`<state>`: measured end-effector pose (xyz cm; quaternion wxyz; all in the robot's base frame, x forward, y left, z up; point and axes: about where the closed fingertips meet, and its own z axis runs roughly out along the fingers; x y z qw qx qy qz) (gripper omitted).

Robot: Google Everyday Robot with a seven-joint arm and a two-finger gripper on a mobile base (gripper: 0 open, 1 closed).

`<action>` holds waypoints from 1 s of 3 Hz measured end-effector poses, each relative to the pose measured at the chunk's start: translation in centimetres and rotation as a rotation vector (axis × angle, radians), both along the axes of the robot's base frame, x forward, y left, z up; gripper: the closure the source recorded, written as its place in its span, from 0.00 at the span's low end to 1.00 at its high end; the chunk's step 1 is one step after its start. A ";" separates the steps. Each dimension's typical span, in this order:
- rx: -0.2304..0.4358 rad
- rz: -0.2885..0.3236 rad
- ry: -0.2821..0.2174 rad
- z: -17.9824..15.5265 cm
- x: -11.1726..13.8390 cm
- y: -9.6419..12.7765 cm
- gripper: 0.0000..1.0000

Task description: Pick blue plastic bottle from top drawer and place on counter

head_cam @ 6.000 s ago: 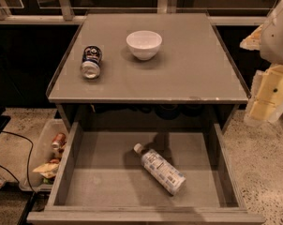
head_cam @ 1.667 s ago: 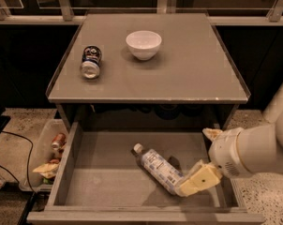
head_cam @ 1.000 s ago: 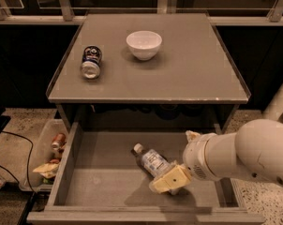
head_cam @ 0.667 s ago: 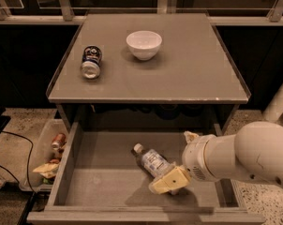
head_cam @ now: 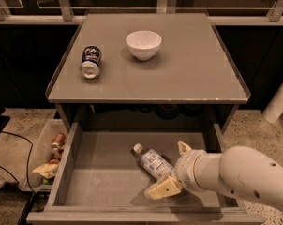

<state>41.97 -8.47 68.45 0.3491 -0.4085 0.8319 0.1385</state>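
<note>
The blue plastic bottle (head_cam: 152, 161) lies on its side in the open top drawer (head_cam: 65, 173), white cap pointing back-left. My gripper (head_cam: 172, 169) reaches in from the right and sits at the bottle's base end. Its fingers stand apart, one cream fingertip (head_cam: 162, 189) in front of the bottle and one behind it. The base of the bottle is hidden by my wrist. The grey counter (head_cam: 193, 74) is above the drawer.
A blue soda can (head_cam: 90, 62) lies on its side at the counter's left, and a white bowl (head_cam: 143, 44) stands at its middle back. A bin with litter (head_cam: 44, 159) sits on the floor left of the drawer. A white post (head_cam: 279, 102) stands at the right.
My arm came down from the right side into the drawer and moved left to the bottle's base end. In the last second it has moved a little further left. The bottle has not moved.
</note>
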 end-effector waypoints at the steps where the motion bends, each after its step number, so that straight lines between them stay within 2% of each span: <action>1: 0.004 -0.014 -0.038 -2.2 1.1 0.3 0.00; 2: -0.003 -0.025 -0.069 -3.3 2.3 0.7 0.00; 3: -0.014 -0.038 -0.073 -4.7 2.8 0.7 0.00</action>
